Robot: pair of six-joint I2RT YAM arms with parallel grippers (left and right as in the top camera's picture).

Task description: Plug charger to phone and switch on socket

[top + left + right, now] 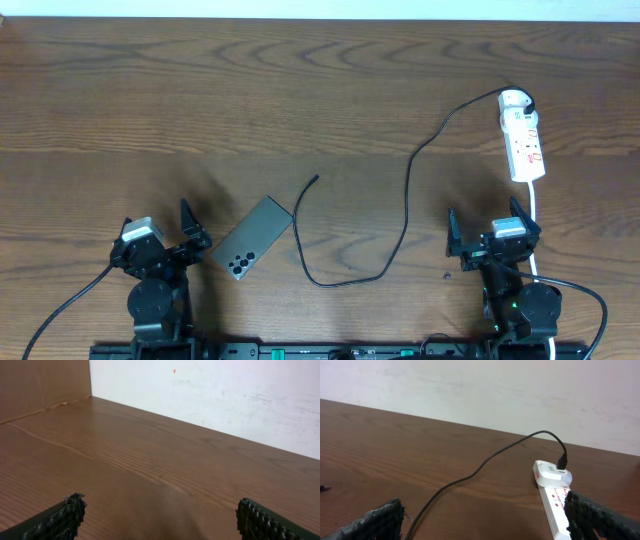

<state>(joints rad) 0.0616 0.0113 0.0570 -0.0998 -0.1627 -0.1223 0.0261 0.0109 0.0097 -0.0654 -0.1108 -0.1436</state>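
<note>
With the left hand point(157, 225) and right hand point(487, 222) sitting spread apart and empty along the frame's bottom, the task is only beginning, calling next for gripping the charger point(405, 200) by its loose centre-frame tip near the phone point(252, 238), lower left of centre, while the socket point(522, 138) is lying upper right.

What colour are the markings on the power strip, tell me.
Red, printed on the white socket; the overhead view shows them best.

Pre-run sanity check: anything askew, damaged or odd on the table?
Nothing damaged or spilled. The phone lies back-up and skewed diagonally. The charger loops loosely, its tip lying free near the phone, apart from it. Its other end sits at the socket.
</note>
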